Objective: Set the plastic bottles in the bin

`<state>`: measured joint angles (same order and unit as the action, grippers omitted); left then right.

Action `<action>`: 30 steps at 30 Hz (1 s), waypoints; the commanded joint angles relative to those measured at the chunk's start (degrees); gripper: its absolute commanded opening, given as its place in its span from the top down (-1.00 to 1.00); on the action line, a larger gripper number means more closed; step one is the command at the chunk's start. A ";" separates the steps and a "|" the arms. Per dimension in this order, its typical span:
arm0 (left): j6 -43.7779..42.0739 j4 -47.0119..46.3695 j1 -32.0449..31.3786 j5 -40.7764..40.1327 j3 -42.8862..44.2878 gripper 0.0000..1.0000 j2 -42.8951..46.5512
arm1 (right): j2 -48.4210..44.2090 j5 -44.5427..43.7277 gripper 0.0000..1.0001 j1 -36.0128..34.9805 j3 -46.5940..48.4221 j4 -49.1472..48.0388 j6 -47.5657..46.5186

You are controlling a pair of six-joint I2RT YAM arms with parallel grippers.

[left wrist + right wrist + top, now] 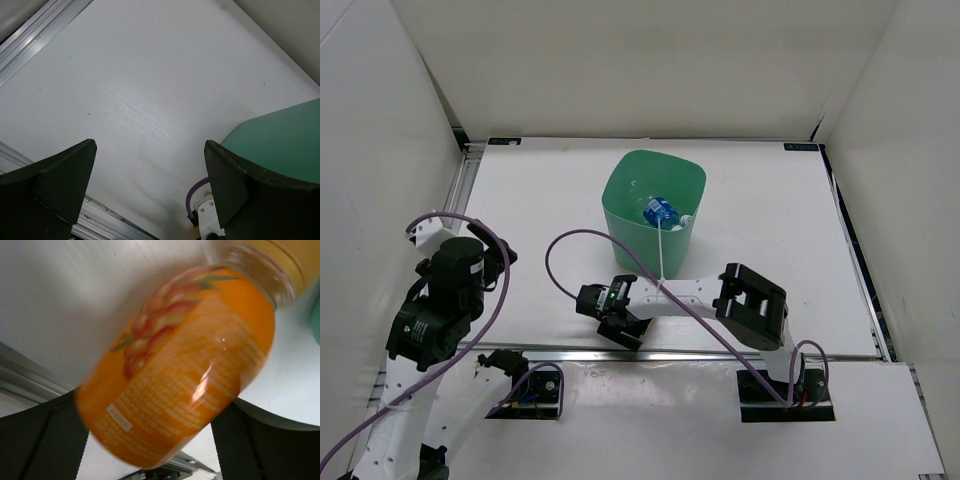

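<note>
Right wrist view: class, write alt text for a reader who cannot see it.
A short orange bottle with a fruit-printed label fills the frame, tilted, neck toward the upper right, between two dark jaws at the bottom corners. Behind it lie the white table, a metal rail at lower left and a sliver of the green bin at the right edge.

Your left gripper has bare counter straight ahead, with the bin walling off the right. From above, its mouth stands clear. At your right gripper, the orange bottle fills the gap between the fingers, and a purple cable arcs just beside.
</note>
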<state>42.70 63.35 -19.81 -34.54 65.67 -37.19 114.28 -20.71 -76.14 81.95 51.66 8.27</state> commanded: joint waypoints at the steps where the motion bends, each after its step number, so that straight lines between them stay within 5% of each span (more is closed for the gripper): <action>1: -0.77 2.57 0.30 -0.96 2.35 -1.00 1.50 | 2.70 2.42 -0.76 0.64 1.62 0.36 3.59; 2: -0.77 3.09 0.30 -1.48 2.36 -1.00 1.51 | 2.70 2.43 -0.47 1.16 2.41 1.16 4.90; 5: -1.30 3.71 0.30 -2.02 2.36 -1.00 1.51 | 2.70 1.37 -0.08 1.17 6.27 3.88 7.62; 11: -1.83 3.01 0.30 -2.02 0.95 -1.00 2.65 | 0.59 -0.65 0.06 1.17 10.41 6.61 8.87; 16: -2.44 1.77 0.30 -1.49 -0.19 -1.00 2.65 | -3.61 2.42 -0.52 1.17 12.17 7.59 9.39; 18: -3.15 1.25 0.30 -1.49 -0.71 -1.00 2.65 | -5.20 3.13 -1.00 1.17 12.79 6.88 10.26; 23: -9.71 -2.35 0.30 6.83 -4.40 -1.00 0.11 | -6.96 4.54 -1.00 1.78 18.58 6.88 10.80; 27: -14.30 -11.48 0.30 24.30 -11.16 -1.00 -4.10 | -12.65 3.31 -1.00 1.78 27.18 7.40 11.58; 30: -17.11 -19.74 0.30 27.95 -16.53 -1.00 -8.14 | -19.67 0.94 -1.00 2.39 31.50 7.93 15.18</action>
<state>30.65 52.14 -19.66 -16.51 52.12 -41.85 104.88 -17.26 -74.54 107.50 58.72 19.88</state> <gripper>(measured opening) 0.998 0.998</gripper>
